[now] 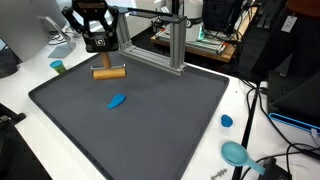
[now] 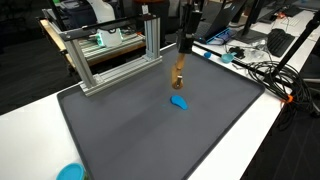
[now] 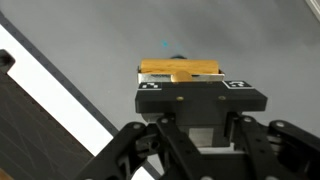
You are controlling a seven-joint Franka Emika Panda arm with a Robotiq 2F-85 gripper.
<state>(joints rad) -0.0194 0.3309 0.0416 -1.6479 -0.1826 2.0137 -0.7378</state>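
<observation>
1. Both exterior views: high, medium range, angled down across the grey mat (image 1: 130, 125) toward the aluminium frame (image 1: 172, 45), from different corners.
2. Wrist view: close, facing down past the jaws onto the same mat.

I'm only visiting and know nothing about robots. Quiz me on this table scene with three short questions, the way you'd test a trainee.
1. True or false: the gripper is shut on the wooden T-shaped piece.
2. What colour is the small object lying near the middle of the grey mat? A red, B blue, C yellow.
3. Fill in: the frame standing at the mat's far edge is built of ____ bars.

Key: 1 true; 2 B; 3 metal.
</observation>
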